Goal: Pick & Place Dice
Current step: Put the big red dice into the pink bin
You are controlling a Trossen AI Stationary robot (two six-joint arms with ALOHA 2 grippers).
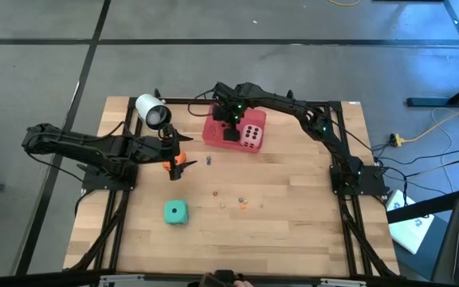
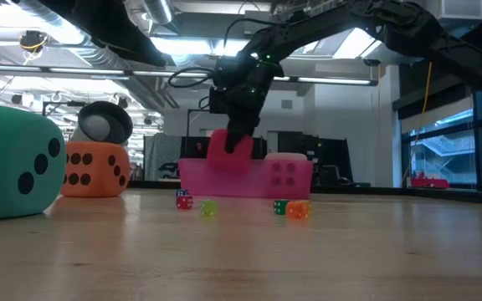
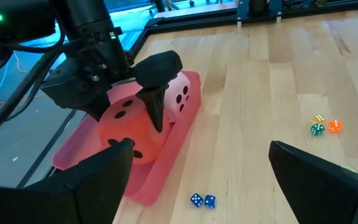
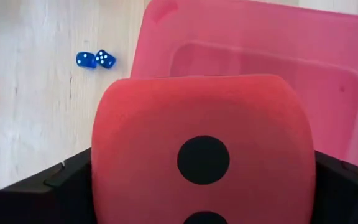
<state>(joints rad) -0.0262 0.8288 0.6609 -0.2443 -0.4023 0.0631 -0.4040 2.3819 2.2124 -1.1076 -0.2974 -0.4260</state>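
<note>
Plenty of bare wood near the table's (image 1: 293,215) front edge. Four soft, rounded cubes with dark pips: red die (image 3: 132,127) and pale pink die (image 1: 253,135) in the glossy pink tray (image 1: 213,131) far centre, orange die (image 1: 178,159) left, teal die (image 1: 175,212) nearer. Right gripper (image 3: 151,93) straddling the red die, fingers spread. Left gripper (image 1: 175,147) spread by the orange die. No legible writing.

Overhead and table-level views share the pink tray (image 1: 213,132).

No readable text, labels or numbers appear, as far as visible.
</note>
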